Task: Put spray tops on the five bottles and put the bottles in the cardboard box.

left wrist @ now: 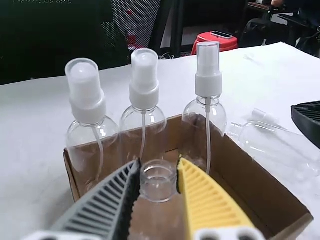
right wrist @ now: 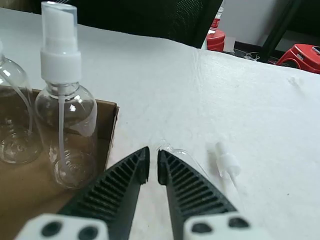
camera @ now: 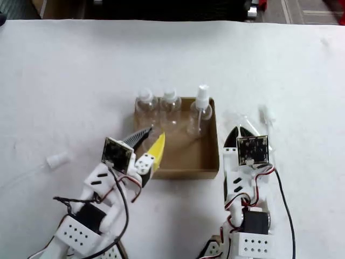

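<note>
Left gripper [left wrist: 158,166] jaws are pinched on an uncapped clear plastic bottle [left wrist: 158,184], seemingly steadied for capping; right gripper [right wrist: 153,153] jaws are slightly open.

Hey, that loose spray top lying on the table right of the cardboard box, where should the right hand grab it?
Take the spray top by its thick white head, not the thin dip tube. It lies flat on the table, so the right hand would best come straight down from above, with one finger on each side of the head, across its length.
</note>
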Controlling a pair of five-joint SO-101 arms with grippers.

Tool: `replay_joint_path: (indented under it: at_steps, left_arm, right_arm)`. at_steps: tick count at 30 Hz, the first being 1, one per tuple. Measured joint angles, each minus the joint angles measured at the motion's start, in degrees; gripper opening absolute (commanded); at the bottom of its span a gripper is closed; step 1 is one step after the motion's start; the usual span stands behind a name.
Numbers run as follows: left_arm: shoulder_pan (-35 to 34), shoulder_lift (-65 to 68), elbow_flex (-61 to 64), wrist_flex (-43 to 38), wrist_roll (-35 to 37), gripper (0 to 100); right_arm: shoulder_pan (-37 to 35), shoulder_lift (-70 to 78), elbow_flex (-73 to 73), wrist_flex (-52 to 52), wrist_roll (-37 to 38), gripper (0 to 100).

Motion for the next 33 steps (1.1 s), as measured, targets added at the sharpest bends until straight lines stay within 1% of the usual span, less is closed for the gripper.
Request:
replay_joint_path:
  at_steps: [8,12,15,29,33]
  left_arm:
    - [0.0,-0.62,-3.34,7.74,0.0,11]
    - [0.0,-0.62,-6.42,13.19,0.18,16]
    - [0.0,0.44,-7.21,15.91,0.44,17]
    - [0.0,0.44,-7.38,16.62,0.44,18]
    - [-0.44,0.44,-11.87,21.1,0.53,18]
  right_arm:
    - [0.0,0.0,0.0,0.0,0.0,1.7]
    - [0.0,0.0,0.0,0.0,0.0,1.7]
    - [0.0,0.0,0.0,0.0,0.0,1.7]
    - [0.0,0.0,0.0,0.0,0.0,1.7]
    - [0.0,0.0,0.0,0.0,0.0,1.7]
